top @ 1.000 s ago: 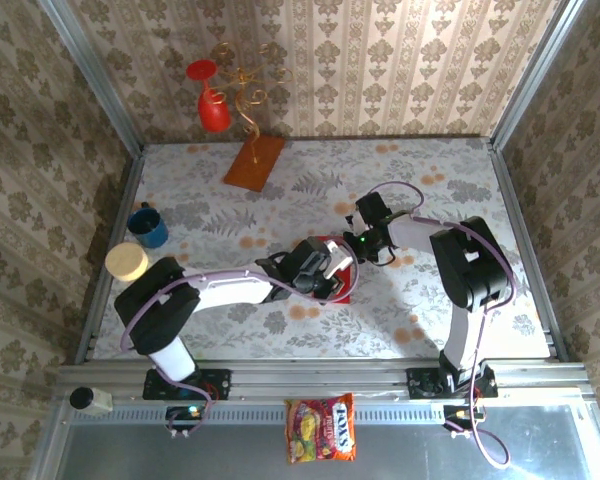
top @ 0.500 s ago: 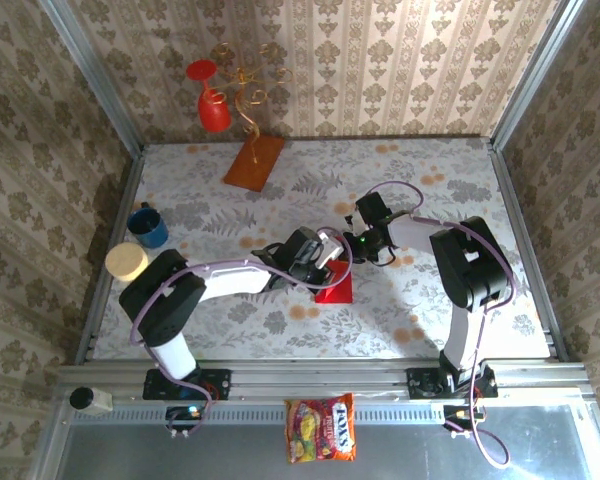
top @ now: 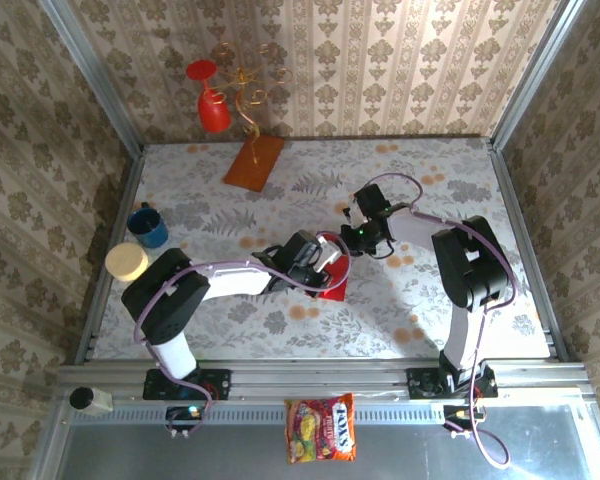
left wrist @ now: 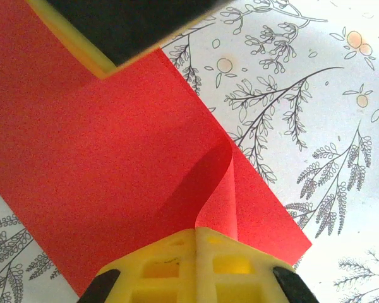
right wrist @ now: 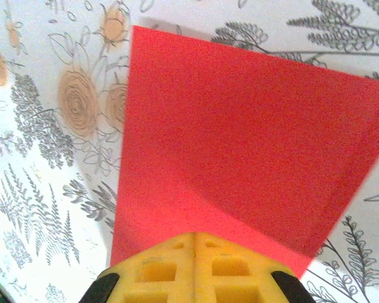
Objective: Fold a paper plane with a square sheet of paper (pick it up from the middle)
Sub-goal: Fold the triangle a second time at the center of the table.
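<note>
1. Since 1 s ago the right gripper [top: 352, 240] has shifted slightly toward the far side of the table [top: 430, 170]; the left gripper [top: 322, 272] has drawn a little left; less red shows beside them than before.
2. The square sheet of paper [top: 332, 290] lies mid-table on the floral top, right at both grippers; in the top view the left gripper covers most of it.
3. Left wrist view: left gripper [left wrist: 196, 237] fully closed, yellow tips pressed together; a raised curl of the sheet [left wrist: 114, 158] runs up into the seam between the tips, so the sheet is pinched there; the rest of it lies flat.
4. Same view, top left: a yellow-edged black finger of the other gripper sits over the sheet; cannot tell if it touches.
5. Right wrist view: right gripper [right wrist: 194, 238] closed tight; the sheet [right wrist: 240, 126] spreads flat from the tips outward; cannot tell whether it is nipped or just lies under them.
6. The 2 grippers are near each other over the same sheet.
7. Rest:
   - orange-brown board [top: 255, 162] far left, with a gold wire stand [top: 245, 85] and a red goblet [top: 212, 105] at it
   - blue cup [top: 148, 226] and yellow disc [top: 127, 261] at the left edge
   - candy bag [top: 322, 428] on the metal ledge near the arm bases
</note>
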